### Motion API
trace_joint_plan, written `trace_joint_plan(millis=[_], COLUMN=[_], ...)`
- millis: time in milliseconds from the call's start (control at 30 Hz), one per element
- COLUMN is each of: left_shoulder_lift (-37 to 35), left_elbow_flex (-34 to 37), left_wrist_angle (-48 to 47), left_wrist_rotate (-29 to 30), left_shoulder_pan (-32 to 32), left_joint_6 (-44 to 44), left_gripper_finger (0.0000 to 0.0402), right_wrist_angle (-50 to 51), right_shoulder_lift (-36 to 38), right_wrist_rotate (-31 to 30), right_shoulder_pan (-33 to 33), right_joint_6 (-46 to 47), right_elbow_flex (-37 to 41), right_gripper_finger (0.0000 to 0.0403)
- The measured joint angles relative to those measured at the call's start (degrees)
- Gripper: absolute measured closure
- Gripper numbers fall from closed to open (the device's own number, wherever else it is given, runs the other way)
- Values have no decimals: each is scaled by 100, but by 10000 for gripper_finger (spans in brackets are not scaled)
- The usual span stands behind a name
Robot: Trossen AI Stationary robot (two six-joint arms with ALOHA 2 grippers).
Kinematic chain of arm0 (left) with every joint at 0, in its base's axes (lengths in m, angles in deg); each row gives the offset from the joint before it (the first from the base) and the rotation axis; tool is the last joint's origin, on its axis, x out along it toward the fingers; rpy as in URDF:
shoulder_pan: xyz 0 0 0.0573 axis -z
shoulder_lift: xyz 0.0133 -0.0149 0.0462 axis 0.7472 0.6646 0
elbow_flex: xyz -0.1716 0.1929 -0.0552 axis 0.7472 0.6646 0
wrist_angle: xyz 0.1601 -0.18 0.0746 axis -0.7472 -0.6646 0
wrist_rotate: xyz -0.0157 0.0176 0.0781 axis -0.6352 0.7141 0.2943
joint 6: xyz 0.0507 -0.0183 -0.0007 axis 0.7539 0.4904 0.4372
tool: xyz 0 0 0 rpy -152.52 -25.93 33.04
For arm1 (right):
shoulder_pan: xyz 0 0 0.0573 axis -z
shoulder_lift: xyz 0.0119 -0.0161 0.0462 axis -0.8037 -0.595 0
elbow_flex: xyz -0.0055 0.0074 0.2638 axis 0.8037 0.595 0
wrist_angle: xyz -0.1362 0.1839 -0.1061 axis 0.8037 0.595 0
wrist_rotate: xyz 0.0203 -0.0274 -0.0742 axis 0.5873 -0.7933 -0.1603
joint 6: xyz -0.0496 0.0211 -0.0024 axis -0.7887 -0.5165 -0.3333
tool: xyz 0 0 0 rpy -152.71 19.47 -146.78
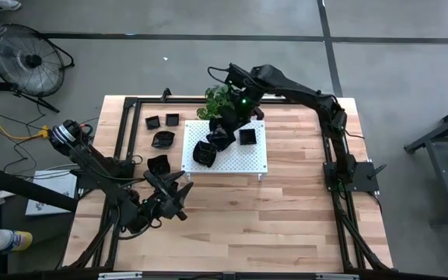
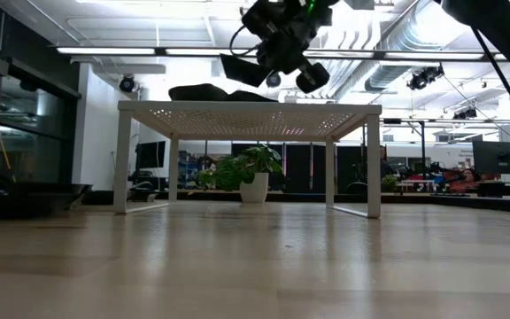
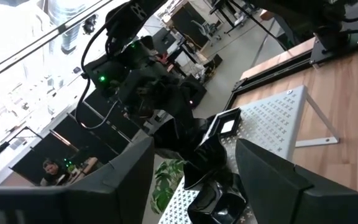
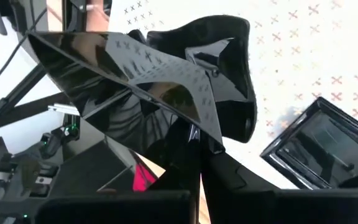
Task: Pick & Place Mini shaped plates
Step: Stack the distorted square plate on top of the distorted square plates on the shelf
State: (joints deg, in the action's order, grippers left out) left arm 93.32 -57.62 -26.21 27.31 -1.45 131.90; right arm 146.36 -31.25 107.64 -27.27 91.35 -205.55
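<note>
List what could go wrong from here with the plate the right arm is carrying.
The right gripper pinches only an edge of the tilted black plate, so it may slip or swing. Below, the white perforated board already holds a wavy dish and a square dish; a careless release could land on them.

high: overhead, straight down | low: tabletop level | shared: white board (image 1: pixel 239 152)

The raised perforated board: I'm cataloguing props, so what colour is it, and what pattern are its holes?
White perforated board with small cross-shaped holes in rows; right wrist view shows it best.
</note>
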Motion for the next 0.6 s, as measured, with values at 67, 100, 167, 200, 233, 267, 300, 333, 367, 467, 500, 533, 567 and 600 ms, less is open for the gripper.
trace_joint_plan(millis=[67,100,167,200,233,267,300,333,367,467,500,533,567,600], left_shoulder_lift=[0,0,-8,-11,-11,-12,-11,-13,-13,-13,-13,-13,-13,-13], left_elbow_flex=[0,0,0,0,0,0,0,0,0,0,0,0,0,0], left_wrist_angle=[23,24,24,27,28,27,26,27,31,28,28,25,22,22], left_wrist_rotate=[-2,-2,-2,-2,-2,-2,-2,-2,-2,-2,-2,-2,-3,-4], left_shoulder_pan=[0,0,-2,-2,-2,-2,-2,-2,-2,-2,-2,-2,-2,-2], left_joint_6=[-11,-36,-151,-225,-294,-351,-402,-426,-433,-433,-432,-431,-431,-431], left_gripper_finger=[181,181,181,181,181,181,181,181,181,181,181,181,181,181], right_wrist_angle=[77,105,60,37,19,0,-3,0,2,41,31,22,26,32], right_shoulder_lift=[-7,-9,-11,-11,-13,-13,-13,-13,-13,-15,-18,-18,-18,-21], right_wrist_rotate=[50,46,-69,-115,-139,-166,-178,-181,-182,-164,-165,-165,-137,-42], right_shoulder_pan=[38,53,53,53,37,11,-8,-36,-66,-100,-100,-94,-87,-82], right_joint_6=[12,16,71,136,208,271,339,358,356,495,503,499,469,411], right_elbow_flex=[0,0,0,0,0,0,0,0,0,0,0,0,0,1], right_gripper_finger=[402,402,402,402,402,402,402,402,402,402,402,402,402,401])
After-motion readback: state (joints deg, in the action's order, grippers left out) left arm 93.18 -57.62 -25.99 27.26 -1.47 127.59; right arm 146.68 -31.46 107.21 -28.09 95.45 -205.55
